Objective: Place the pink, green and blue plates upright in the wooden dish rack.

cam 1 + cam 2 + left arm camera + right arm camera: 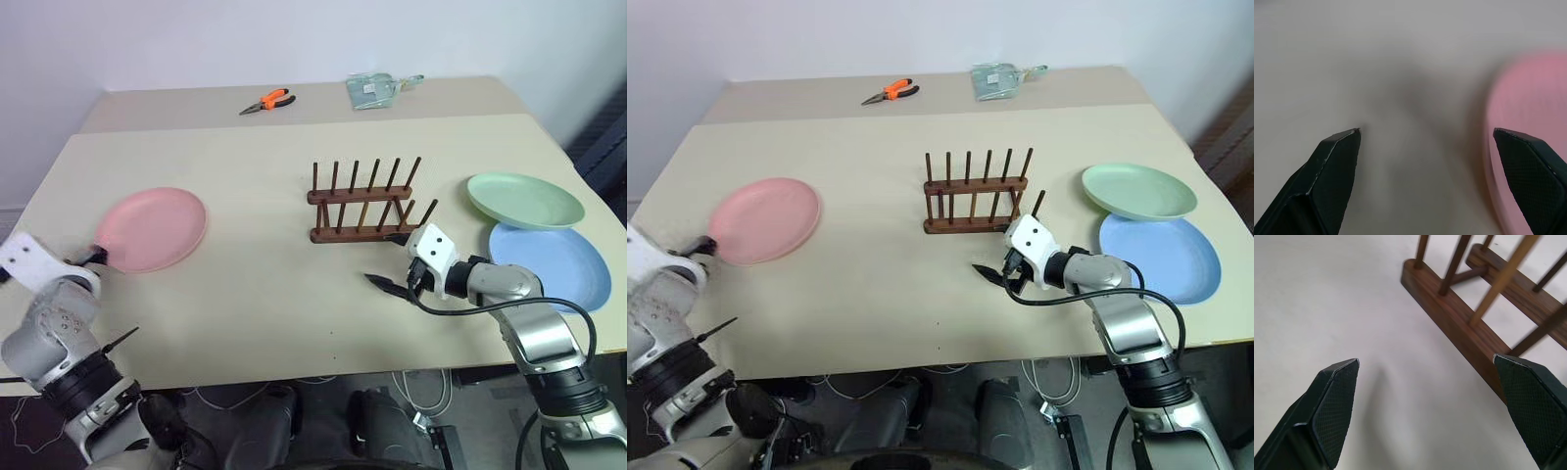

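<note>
Both grippers, left [1425, 161] and right [1425, 401], gape empty, only the right one beside the wooden dish rack [362, 203]; the pink plate [152, 228], left of it, awaits first pickup.

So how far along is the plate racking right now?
Nothing is racked: the wooden dish rack stands empty. The pink plate, green plate and blue plate lie flat. The left tool is open beside pink, the right tool open by the rack.

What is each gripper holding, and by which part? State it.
Nothing is held. The left gripper stands open beside the rim of the pink plate, and the right gripper stands open in front of the wooden dish rack, empty.
</note>
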Controlling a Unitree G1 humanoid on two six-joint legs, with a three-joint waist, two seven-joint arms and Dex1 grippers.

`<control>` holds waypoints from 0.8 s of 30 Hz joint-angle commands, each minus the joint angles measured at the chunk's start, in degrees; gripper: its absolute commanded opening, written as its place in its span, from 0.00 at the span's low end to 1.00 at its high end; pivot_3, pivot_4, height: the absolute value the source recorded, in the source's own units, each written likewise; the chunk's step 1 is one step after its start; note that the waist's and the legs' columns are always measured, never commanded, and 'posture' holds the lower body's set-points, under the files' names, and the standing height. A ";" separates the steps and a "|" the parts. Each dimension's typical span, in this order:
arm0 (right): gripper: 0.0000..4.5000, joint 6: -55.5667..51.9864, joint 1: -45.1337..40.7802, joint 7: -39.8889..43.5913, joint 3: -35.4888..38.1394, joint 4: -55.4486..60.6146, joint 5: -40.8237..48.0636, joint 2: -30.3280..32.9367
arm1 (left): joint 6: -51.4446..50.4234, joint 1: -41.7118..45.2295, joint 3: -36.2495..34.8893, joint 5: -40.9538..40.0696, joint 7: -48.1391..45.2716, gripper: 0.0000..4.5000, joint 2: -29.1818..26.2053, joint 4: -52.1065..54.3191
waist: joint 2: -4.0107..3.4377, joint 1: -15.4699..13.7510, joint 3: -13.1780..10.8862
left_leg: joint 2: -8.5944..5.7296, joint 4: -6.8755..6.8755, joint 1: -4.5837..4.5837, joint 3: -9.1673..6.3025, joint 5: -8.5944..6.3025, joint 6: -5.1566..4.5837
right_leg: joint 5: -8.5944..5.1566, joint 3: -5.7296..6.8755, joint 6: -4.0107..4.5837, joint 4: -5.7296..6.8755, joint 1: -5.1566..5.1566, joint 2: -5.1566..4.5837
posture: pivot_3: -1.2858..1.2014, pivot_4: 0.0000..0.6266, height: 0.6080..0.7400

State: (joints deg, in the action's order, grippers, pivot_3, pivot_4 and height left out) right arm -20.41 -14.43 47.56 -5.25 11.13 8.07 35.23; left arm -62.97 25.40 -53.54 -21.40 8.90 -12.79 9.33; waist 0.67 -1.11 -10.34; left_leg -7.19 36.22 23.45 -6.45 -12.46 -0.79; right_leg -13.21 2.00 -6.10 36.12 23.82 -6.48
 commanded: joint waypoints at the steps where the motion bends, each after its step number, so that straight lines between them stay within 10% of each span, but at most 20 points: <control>1: 1.00 1.54 -0.66 -0.01 0.66 1.57 0.50 0.16 | -4.11 0.91 -1.25 -5.63 -0.84 0.78 1.59 2.06 | -0.01 0.11 0.01 | 0.00 0.00 -0.02 0.00 0.00 0.00 | 0.00 0.00 0.00 0.00 -0.01 0.00 | 0.52 0.24 0.91; 8: 1.00 2.49 -0.10 -1.75 1.42 2.06 0.02 0.10 | -4.40 2.14 -2.82 -8.77 1.97 0.01 2.75 0.66 | 0.05 0.26 0.00 | 0.00 -0.03 -0.02 0.01 0.02 0.04 | 0.01 -0.01 0.01 0.00 0.01 0.00 | 0.52 0.24 0.91; 24: 1.00 12.55 -16.65 -4.61 -6.90 7.88 -10.76 -1.70 | 8.35 16.32 29.26 -9.05 -8.74 0.01 -1.44 10.48 | 0.33 0.37 -0.16 | 0.00 -0.09 0.07 0.04 0.14 0.25 | 0.03 -0.03 0.04 -0.02 0.14 0.01 | 0.52 0.24 0.91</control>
State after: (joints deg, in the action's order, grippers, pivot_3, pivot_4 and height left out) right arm -10.34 -30.12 43.68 -11.40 17.77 -0.45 33.62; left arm -55.36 40.91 -25.37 -29.46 0.08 -14.13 17.35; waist 1.00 -0.74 -10.50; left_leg -7.20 36.12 23.52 -6.39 -12.24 -0.40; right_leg -13.18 1.96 -6.06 36.09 23.97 -6.47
